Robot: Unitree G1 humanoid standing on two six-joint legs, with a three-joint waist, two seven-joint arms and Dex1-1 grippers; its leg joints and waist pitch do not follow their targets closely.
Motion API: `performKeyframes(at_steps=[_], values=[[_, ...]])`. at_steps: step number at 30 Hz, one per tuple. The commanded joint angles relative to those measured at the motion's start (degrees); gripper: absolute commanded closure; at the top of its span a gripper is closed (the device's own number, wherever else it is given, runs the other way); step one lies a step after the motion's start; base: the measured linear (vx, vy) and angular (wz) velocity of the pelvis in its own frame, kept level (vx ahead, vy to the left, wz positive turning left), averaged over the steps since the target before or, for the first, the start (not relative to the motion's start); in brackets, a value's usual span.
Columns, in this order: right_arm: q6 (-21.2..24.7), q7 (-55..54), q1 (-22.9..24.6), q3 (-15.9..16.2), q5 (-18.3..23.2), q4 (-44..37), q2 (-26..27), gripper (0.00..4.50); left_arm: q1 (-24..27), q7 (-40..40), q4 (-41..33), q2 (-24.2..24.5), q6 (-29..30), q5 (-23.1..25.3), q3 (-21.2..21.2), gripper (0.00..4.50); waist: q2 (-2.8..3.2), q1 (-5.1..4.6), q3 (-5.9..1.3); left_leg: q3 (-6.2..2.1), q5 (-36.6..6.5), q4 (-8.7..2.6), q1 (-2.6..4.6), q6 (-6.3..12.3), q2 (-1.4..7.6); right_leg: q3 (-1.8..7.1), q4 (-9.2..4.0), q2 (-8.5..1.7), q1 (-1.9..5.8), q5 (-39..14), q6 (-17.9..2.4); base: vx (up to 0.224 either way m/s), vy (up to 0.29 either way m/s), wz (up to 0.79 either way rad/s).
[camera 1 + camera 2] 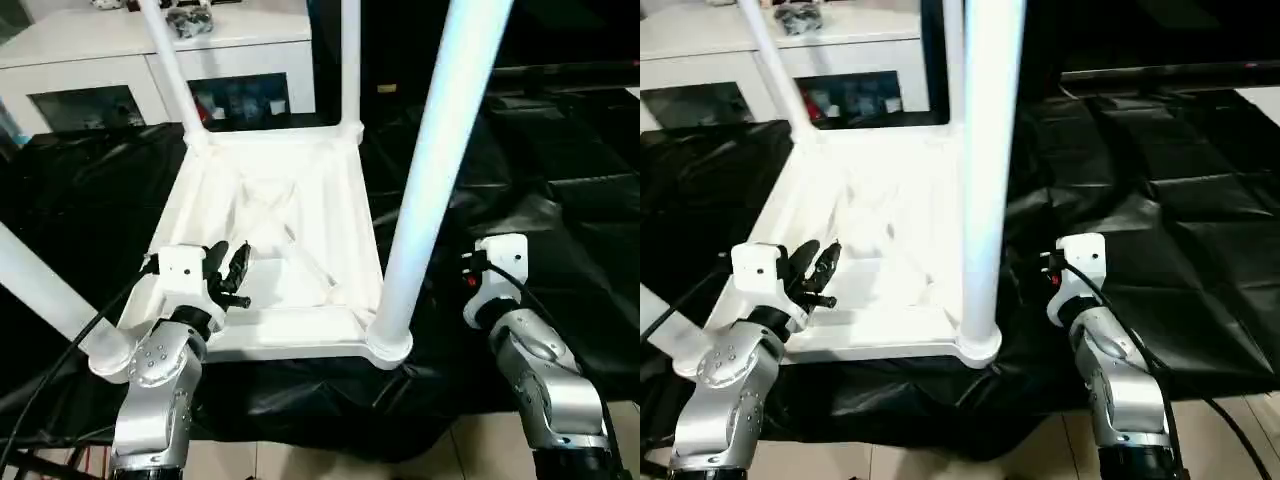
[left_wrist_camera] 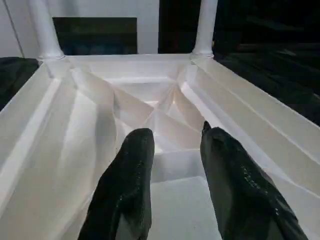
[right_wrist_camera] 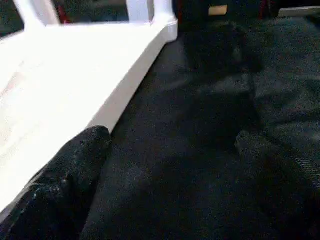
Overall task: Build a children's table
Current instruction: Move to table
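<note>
We see our left gripper (image 2: 172,145) at lower left, fingers parted and empty above the ribbed underside of the white tabletop (image 1: 270,230). Our right gripper (image 3: 172,150) at lower right hangs spread wide over the black cloth (image 1: 560,220), gripping nothing. The tabletop lies upside down mid-frame, four legs (image 1: 440,160) standing from its corners.

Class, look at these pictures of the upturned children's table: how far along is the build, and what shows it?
Done: the tabletop lies underside up on the black cloth with four legs standing in its corner sockets.
In hand: nothing. The left gripper hangs open over the ribs, and the right gripper is open over the cloth.
Left: probably checking the legs' seating, then turning the table upright.
</note>
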Motion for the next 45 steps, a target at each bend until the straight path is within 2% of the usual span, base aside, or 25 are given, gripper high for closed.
performKeyframes(at_steps=[1,2,3,4,5,6,7,8,9,10,11,12,13,14,15,17,20,28,29,30,31,32,33,34,45], values=[[-0.3,0.7,0.9,1.0,-1.5,-0.5,-1.4,0.00,1.6,-0.4,-1.2,0.7,-1.1,-0.6,0.0,2.74,-0.75,0.27,-5.05,0.85,14.7,-0.61,-0.08,20.02,-2.56,-0.98,-4.37,0.06,2.56,14.8,-14.2,-0.126,0.016,0.02],[-0.7,1.1,1.1,1.3,-2.1,-0.3,-2.3,0.00,2.2,-1.3,-1.7,0.8,-1.8,-1.2,-0.1,2.74,-0.46,0.10,-4.11,1.10,-2.3,-1.59,0.94,16.65,-1.33,-1.58,-6.73,-0.42,2.60,-11.4,-11.0,-0.126,0.016,0.02],[-0.8,1.2,1.2,1.3,-2.3,-0.2,-2.6,0.00,2.5,-1.6,-1.9,0.9,-2.1,-1.3,-0.2,2.74,-0.23,-0.36,-3.28,1.17,-12.3,-2.37,2.37,13.32,-0.70,-2.24,-7.72,-0.43,2.36,-25.6,-8.1,-0.148,0.043,0.02],[-0.5,2.4,1.5,1.0,-2.1,0.1,-3.9,0.00,4.2,-3.2,-3.2,1.6,-3.8,-1.7,-0.5,2.74,-0.13,-2.31,-0.98,0.64,-31.2,-2.33,5.21,5.27,-0.38,-5.13,-10.19,0.19,0.77,-45.9,1.2,-0.190,0.043,-0.05],[-0.1,3.7,1.9,0.9,-1.5,0.2,-4.7,0.00,5.1,-4.1,-3.7,1.5,-4.0,-3.0,-0.1,2.74,1.63,-2.68,0.64,-1.42,-48.8,-8.83,3.40,0.40,3.26,-7.68,-4.02,2.20,4.47,-40.0,4.9,-0.255,0.060,-0.15],[-0.4,4.8,2.6,0.8,-1.7,0.7,-6.3,0.00,6.7,-5.5,-4.5,2.0,-4.2,-4.2,0.0,2.43,2.04,1.68,0.71,1.69,-53.9,-13.44,-0.92,-3.94,2.75,-5.97,5.97,1.43,9.64,-21.1,-2.6,-0.180,0.031,-0.17],[-0.4,4.8,2.6,0.8,-1.7,0.7,-6.3,0.00,6.7,-5.5,-4.5,2.0,-4.2,-4.2,0.0,2.38,2.35,2.53,1.03,3.57,-56.3,-14.71,-1.00,-3.25,3.06,-4.62,9.82,1.61,9.77,-19.4,-2.7,-0.138,0.024,-0.08],[-0.6,5.2,3.0,0.4,-1.7,0.8,-7.1,0.00,7.7,-6.6,-5.5,2.4,-4.1,-5.0,-0.2,2.38,0.44,4.67,0.19,3.24,-49.2,-12.98,0.16,-3.63,4.88,2.07,10.95,-0.62,11.41,-29.8,-0.3,-0.073,0.008,0.02],[-0.8,5.3,3.5,-0.7,-1.3,1.1,-8.0,0.00,9.0,-7.5,-6.7,2.9,-4.2,-5.2,-0.6,2.34,-4.37,2.78,-0.42,3.16,-39.4,-7.01,4.05,-3.45,3.44,4.54,6.20,-1.93,7.97,-46.6,4.2,-0.059,-0.106,0.03],[-0.9,5.4,3.7,-2.1,-0.6,1.6,-8.7,0.00,10.3,-7.7,-7.8,3.5,-4.9,-4.6,-1.0,2.24,-5.20,2.55,0.97,-0.37,-14.0,6.78,7.83,-1.15,-1.11,8.84,-8.24,-8.72,0.08,-71.9,3.2,-0.021,-0.125,-0.07],[-1.1,5.9,3.9,-2.8,-0.2,2.0,-9.6,0.00,11.5,-7.7,-8.9,3.7,-5.0,-4.7,-1.1,2.09,-5.60,3.43,0.79,-3.09,-4.0,5.02,1.53,0.94,-3.02,9.19,-5.87,-6.84,7.02,-63.0,3.6,-0.010,-0.115,-0.04],[-1.4,6.2,4.0,-3.1,-0.2,2.2,-10.2,0.00,12.1,-7.6,-9.5,3.6,-5.2,-4.7,-0.9,1.99,-5.72,4.04,0.26,-2.66,-4.1,1.62,1.98,0.11,-1.97,8.04,-4.35,-5.14,7.72,-54.6,3.2,0.000,0.000,0.00],[-1.7,7.0,4.2,-3.6,0.2,2.5,-11.0,0.00,13.3,-7.2,-10.6,3.5,-5.4,-4.9,-0.6,1.96,-3.79,4.03,-1.00,-2.18,-6.6,-1.77,5.47,-1.32,-0.19,6.15,-1.87,-2.44,6.55,-31.9,-2.4,-0.044,-0.001,0.26],[-1.9,7.5,4.4,-4.0,0.4,2.6,-11.6,0.00,14.1,-6.9,-11.2,3.5,-5.6,-5.0,-0.4,1.96,-4.85,3.52,-0.51,-1.75,-9.7,-2.41,5.73,0.26,-0.47,5.50,-1.38,-0.25,5.86,-26.0,-3.9,-0.055,-0.011,0.23],[-1.9,7.8,4.4,-4.1,0.6,2.5,-11.7,0.00,14.4,-6.9,-11.4,3.5,-5.8,-5.1,-0.4,1.96,-3.57,2.76,-0.21,-1.50,-14.6,-3.89,6.36,0.43,0.76,5.48,-1.88,-1.07,6.10,-22.8,-7.8,-0.118,-0.017,0.35],[-1.9,14.1,6.4,-5.9,4.9,0.7,-14.0,0.00,19.7,-6.7,-14.1,3.6,-8.7,-4.9,-0.1,1.72,-3.81,2.03,-0.44,-1.81,-15.3,-5.62,4.74,0.30,1.38,4.92,-2.27,-1.57,8.01,-20.3,-8.7,-0.081,0.042,0.04],[-3.0,21.0,8.7,-4.6,7.5,-1.2,-16.5,0.00,24.2,-4.7,-15.2,1.8,-12.3,-4.3,1.3,1.50,-4.08,1.65,0.13,-1.65,-21.3,-6.24,5.30,-0.38,1.45,5.28,-3.63,-1.99,7.57,-23.7,-8.0,-0.010,0.046,-0.04],[-2.1,29.1,9.5,-2.1,12.7,-5.7,-17.4,0.00,29.1,5.5,-17.3,-2.8,-14.6,-0.1,5.0,0.70,-4.04,0.15,-0.34,-1.77,-17.5,-6.40,4.88,1.42,1.51,5.26,-3.95,-2.40,8.26,-14.8,-8.5,0.012,0.031,-0.02],[-1.9,29.6,9.2,-2.2,13.4,-5.8,-17.4,0.00,28.6,5.8,-17.1,-2.4,-14.7,0.0,5.1,0.64,-4.12,0.16,-0.37,-1.76,-17.1,-6.38,4.83,1.52,1.50,5.28,-3.93,-2.44,8.32,-14.3,-8.6,0.000,0.000,0.00],[-2.4,30.3,8.7,-2.1,13.9,-5.3,-17.1,0.00,27.4,6.0,-15.6,-1.9,-15.1,0.0,5.4,0.60,-3.41,0.32,-0.44,-1.82,-16.6,-6.34,4.90,1.45,1.47,5.27,-3.80,-2.46,8.30,-13.5,-8.8,0.000,0.000,0.00],[-4.0,29.7,8.0,-1.5,12.9,-3.7,-16.1,0.00,25.4,5.9,-12.5,-0.7,-14.9,0.2,5.7,0.53,-4.10,0.20,-0.56,-1.62,-15.7,-6.10,4.85,1.87,1.27,5.32,-3.78,-2.30,8.36,-12.0,-8.8,0.000,0.000,0.00],[-4.2,29.4,7.8,-1.4,12.5,-3.4,-15.9,0.00,25.2,5.8,-12.3,-0.5,-14.9,0.2,5.7,0.44,-3.99,0.35,-0.60,-1.55,-15.1,-6.01,5.00,1.94,1.20,5.32,-3.74,-2.31,8.18,-11.6,-8.8,0.000,0.000,0.00],[-4.6,27.9,6.6,-1.2,11.6,-2.2,-14.8,0.00,23.4,6.2,-11.4,0.2,-14.3,0.1,6.4,0.34,-5.08,0.37,-0.55,-1.32,-13.9,-5.90,4.89,2.49,1.10,5.32,-3.76,-2.32,8.23,-11.3,-8.8,0.000,0.000,0.00],[-4.6,27.3,6.0,-1.1,11.7,-2.0,-14.2,0.00,22.6,6.5,-11.4,0.4,-13.4,-0.2,6.8,0.26,-4.39,0.61,-0.67,-1.44,-12.3,-5.97,4.86,2.51,1.09,5.23,-3.48,-2.48,8.38,-11.1,-9.1,0.000,0.000,0.00],[-6.0,23.2,-2.9,3.7,9.5,8.2,-6.0,0.00,8.9,8.3,1.5,7.1,-8.0,-0.3,9.8,0.03,-4.51,0.45,-1.17,-1.07,-8.7,-5.67,5.27,2.06,1.00,5.17,-2.31,-2.29,8.41,-4.3,-11.5,0.000,0.000,0.00]])
